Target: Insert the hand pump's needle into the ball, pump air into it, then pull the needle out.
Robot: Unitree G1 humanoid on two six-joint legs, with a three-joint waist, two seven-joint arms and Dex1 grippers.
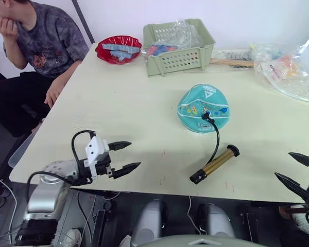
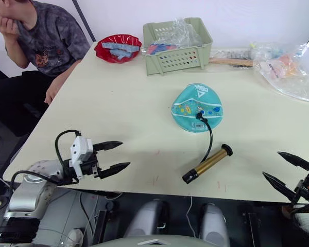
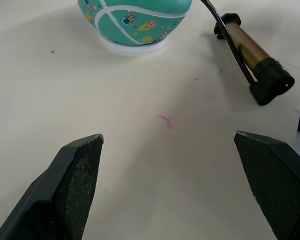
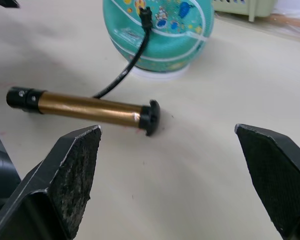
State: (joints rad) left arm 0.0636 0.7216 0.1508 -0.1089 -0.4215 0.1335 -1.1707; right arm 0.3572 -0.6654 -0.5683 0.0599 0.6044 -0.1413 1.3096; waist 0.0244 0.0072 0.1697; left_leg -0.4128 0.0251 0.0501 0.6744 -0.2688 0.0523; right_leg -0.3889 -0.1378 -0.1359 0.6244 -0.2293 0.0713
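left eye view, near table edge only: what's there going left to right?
left gripper → hand pump → right gripper

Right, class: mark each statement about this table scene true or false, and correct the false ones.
1. The ball sits on a white ring. True.
2. The hand pump stands upright. False: it lies flat on the table.
3. The left gripper is shut on the hose. False: it is open and holds nothing.
4. The pump's hose reaches the ball. True.
5. The right gripper is open. True.
6. The green basket is beside a blue bowl. False: the bowl is red.
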